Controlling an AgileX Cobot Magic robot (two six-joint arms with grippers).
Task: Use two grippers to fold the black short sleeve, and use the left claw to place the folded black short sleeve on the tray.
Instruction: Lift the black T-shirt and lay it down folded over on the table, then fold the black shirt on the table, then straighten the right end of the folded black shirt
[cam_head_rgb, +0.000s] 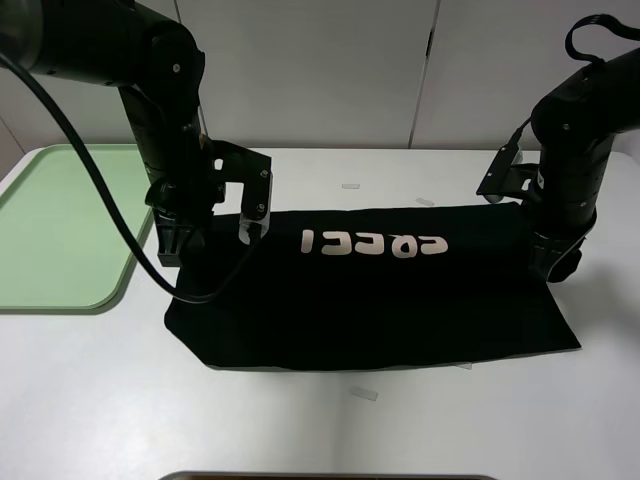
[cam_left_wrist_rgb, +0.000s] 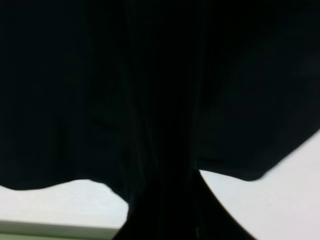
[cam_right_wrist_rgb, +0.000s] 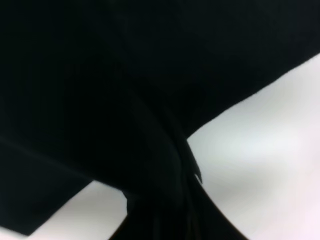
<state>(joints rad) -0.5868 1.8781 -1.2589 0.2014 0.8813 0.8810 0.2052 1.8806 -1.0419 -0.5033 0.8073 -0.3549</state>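
**Left gripper (cam_head_rgb: 172, 248) and right gripper (cam_head_rgb: 553, 262) closed on the black short sleeve (cam_head_rgb: 380, 310)**

From the high camera we see each arm bent down over one end of the shirt, the left gripper at its left end and the right gripper at its right end. Both grippers are closed, each pinching a bunch of black cloth. In both wrist views the cloth fills most of the picture and gathers into a narrow fold where it enters the jaws. We cannot make out the fingertips themselves against the dark fabric.

The black short sleeve lies spread across the middle of the white counter (cam_head_rgb: 300, 430). Its far edge runs in an almost straight line from one gripper to the other, and the rest lies toward the near side. The white lettering (cam_head_rgb: 372, 242) sits close to that far edge, between the two grippers, and reads upside down from above.

We find the tray (cam_head_rgb: 60, 230) on the left part of the counter, just beside the left arm. The shirt does not touch the tray. A black cable (cam_head_rgb: 110, 215) from the left arm hangs across our view of the tray's right rim.
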